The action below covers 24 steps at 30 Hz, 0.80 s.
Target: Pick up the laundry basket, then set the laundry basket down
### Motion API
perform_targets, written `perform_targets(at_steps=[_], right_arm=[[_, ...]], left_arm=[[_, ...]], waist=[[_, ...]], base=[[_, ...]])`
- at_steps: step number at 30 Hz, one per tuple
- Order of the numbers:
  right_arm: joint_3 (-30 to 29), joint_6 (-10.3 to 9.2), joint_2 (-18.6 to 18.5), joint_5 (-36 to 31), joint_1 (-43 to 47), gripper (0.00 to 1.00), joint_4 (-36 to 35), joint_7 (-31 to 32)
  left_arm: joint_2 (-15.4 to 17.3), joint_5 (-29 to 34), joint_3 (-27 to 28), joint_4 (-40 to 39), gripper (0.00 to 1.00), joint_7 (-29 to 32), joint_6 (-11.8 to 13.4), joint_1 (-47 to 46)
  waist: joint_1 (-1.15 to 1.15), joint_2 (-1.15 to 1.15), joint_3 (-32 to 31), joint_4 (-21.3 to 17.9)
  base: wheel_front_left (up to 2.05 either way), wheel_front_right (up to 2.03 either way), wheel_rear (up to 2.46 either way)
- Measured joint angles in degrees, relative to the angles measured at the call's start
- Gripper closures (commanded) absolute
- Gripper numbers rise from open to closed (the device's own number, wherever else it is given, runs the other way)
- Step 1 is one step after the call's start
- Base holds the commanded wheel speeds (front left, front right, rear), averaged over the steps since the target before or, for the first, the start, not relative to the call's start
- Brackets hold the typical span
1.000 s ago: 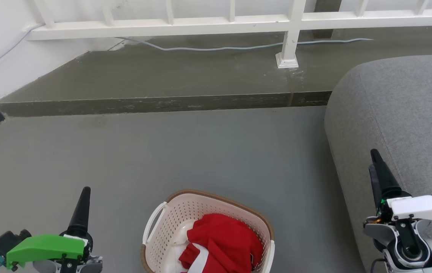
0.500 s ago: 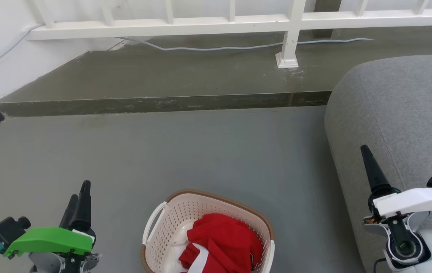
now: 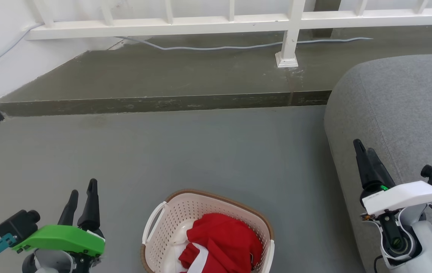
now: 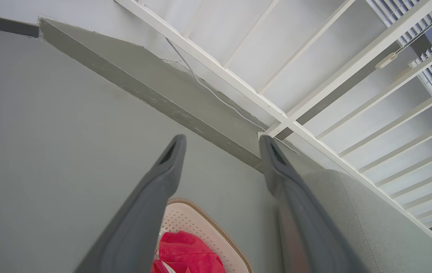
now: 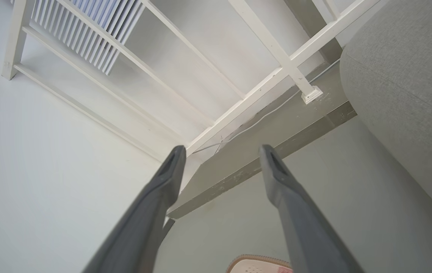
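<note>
Laundry basket (image 3: pixel 180 218): cream-white perforated plastic, rounded-rectangular, brown woven-look rim, white side handle. Contains a red garment (image 3: pixel 223 239). Stands on the grey floor (image 3: pixel 201 151), between the left tool (image 3: pixel 83 187) and right tool (image 3: pixel 364 146), apart from both. Both tools: fingers spread, empty.

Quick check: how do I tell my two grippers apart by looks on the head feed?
Left gripper: bright green cover, black camera block with teal connector. Right gripper: white cover, black camera block, thin black cable. Both have long, tapered dark fingers.
</note>
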Motion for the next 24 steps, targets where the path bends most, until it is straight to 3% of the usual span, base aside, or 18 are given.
perform_targets(at_steps=[24], right_arm=[[2.9, 0.12, 0.3, -18.2, -1.1, 0.00, 0.0, -4.6]], left_arm=[[-0.8, 19.0, -0.8, -0.8, 0.00, -4.8, 0.1, -0.8]], waist=[[0.00, 0.00, -0.2, -0.3]], base=[[0.00, 0.00, 0.00]])
